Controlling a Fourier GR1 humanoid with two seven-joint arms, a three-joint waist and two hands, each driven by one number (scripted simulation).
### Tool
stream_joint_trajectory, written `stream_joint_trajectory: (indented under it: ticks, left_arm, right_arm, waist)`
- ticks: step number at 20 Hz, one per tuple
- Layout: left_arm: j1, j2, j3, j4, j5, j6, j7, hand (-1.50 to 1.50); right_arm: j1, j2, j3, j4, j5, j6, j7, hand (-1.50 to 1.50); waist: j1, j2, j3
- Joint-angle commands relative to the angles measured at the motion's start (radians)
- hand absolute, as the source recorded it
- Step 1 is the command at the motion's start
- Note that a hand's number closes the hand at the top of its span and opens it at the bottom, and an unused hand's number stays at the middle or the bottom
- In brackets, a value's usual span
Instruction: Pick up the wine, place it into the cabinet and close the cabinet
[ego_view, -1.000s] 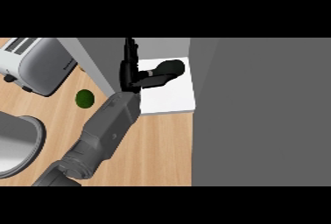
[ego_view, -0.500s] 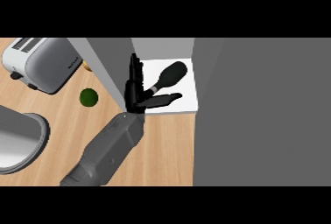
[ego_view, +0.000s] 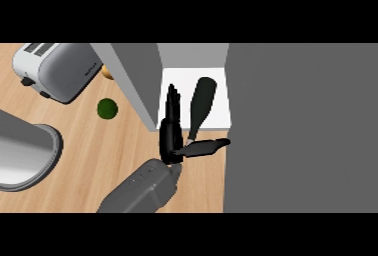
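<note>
Cabinet fills right of view; its door stands open, white shelf showing. Wine lies on that shelf, apart from the hand. One hand in view, side unclear, released: fingers straight along the door edge, thumb out. Bottle likely heavy, rigid, slippery, breakable; best taken round the body, not the neck.

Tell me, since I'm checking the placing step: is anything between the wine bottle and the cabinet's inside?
Nothing visible blocks it. The wine bottle already lies over the cabinet's white shelf, past the open grey door. The hand is beside it with straight fingers and thumb spread below. The toaster and the green ball sit off to the left.
</note>
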Motion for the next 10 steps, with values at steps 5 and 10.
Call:
stream_joint_trajectory:
  ticks: [5,10]
  left_arm:
    - [0.157,-0.001,-0.134,-0.298,-0.084,0.202,0.014,-1.50]
    - [0.300,0.019,-0.144,-0.463,-0.166,0.216,0.028,-1.50]
  right_arm:
    - [0.010,-0.011,-0.036,-0.084,-0.034,-0.023,0.032,-1.50]
    - [0.054,0.003,-0.021,-0.120,-0.013,-0.022,0.019,-1.50]
  waist:
    - [0.013,0.000,0.000]
    - [0.017,-0.001,0.000]
